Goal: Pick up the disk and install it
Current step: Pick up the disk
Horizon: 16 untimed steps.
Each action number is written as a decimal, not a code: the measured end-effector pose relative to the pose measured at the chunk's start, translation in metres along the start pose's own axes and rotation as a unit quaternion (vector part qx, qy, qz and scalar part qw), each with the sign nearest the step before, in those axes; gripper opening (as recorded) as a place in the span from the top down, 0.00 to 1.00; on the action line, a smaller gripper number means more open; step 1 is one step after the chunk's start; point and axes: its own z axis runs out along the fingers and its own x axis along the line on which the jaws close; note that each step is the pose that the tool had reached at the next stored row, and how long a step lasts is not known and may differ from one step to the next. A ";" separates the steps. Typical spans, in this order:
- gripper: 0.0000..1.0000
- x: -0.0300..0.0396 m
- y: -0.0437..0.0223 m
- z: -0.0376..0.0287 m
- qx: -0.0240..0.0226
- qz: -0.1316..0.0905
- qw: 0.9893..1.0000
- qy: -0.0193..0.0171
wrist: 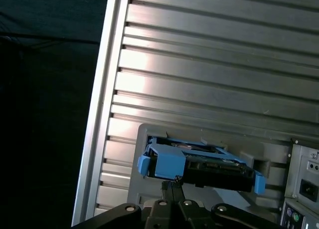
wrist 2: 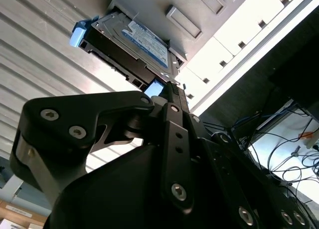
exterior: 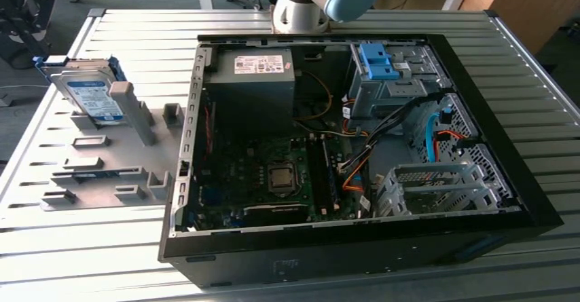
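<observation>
The disk (exterior: 91,97) is a silver drive with a white-and-blue label and blue rails. It stands leaning on edge in a grey holder (exterior: 109,173) on the slatted table, at the exterior view's left. Both wrist views look at it from a distance: the second shows its label side, and the first shows its blue end. My black gripper (wrist 2: 169,89) points toward it, and in the first wrist view the gripper (wrist: 172,181) has its fingers together with nothing between them. It hangs apart from the disk, not touching it.
An open black computer case (exterior: 507,112) lies in the middle of the table, with a blue bracket (exterior: 376,61) at its far corner and a metal drive cage (exterior: 435,186) near its front right. The arm's joint (exterior: 313,0) rises behind the case. The table edge (wrist: 99,114) runs beside the holder.
</observation>
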 end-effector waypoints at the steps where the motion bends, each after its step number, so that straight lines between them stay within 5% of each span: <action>1: 0.89 0.0000 0.0000 0.0000 0.000 -0.003 1.000 0.000; 16: 0.89 0.0000 0.0000 0.0001 0.000 -0.043 0.999 0.000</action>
